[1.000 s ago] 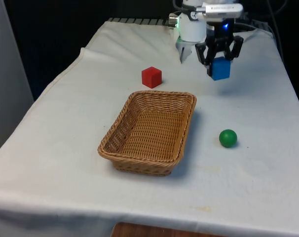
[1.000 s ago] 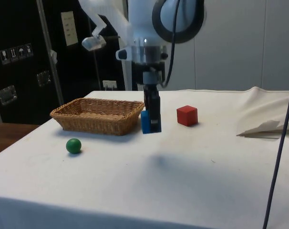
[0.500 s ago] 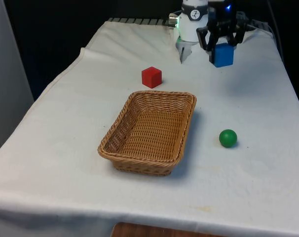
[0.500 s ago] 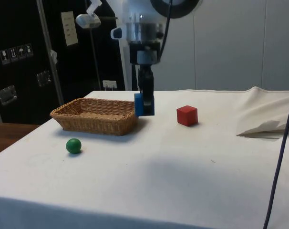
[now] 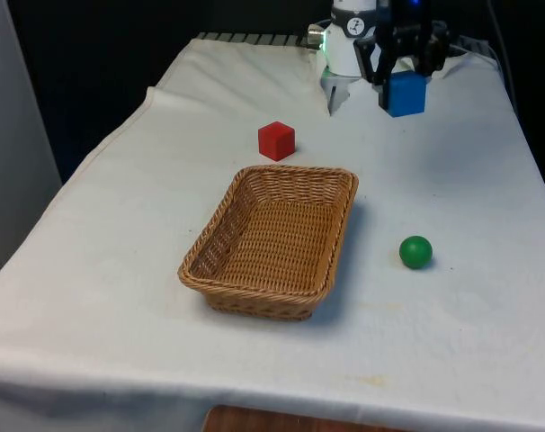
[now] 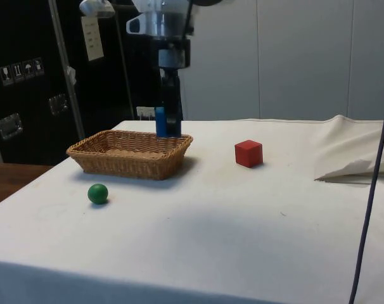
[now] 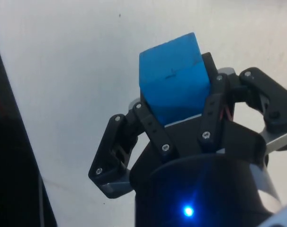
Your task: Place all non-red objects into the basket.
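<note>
My gripper is shut on a blue cube, held high above the table at the far end, toward the front view's right. In the side view the blue cube hangs in the gripper above the basket's far rim. The wrist view shows the blue cube clamped between the two black fingers over white cloth. A wicker basket stands empty mid-table. A green ball lies to the basket's right in the front view. A red cube sits behind the basket.
The basket, green ball and red cube also show in the side view. A fold of white cloth bunches up at the side view's right edge. The table drops off at its edges all around.
The gripper has risen with the blue cube and shifted toward the basket side; in the side view it moved left and up. Nothing else moved.
</note>
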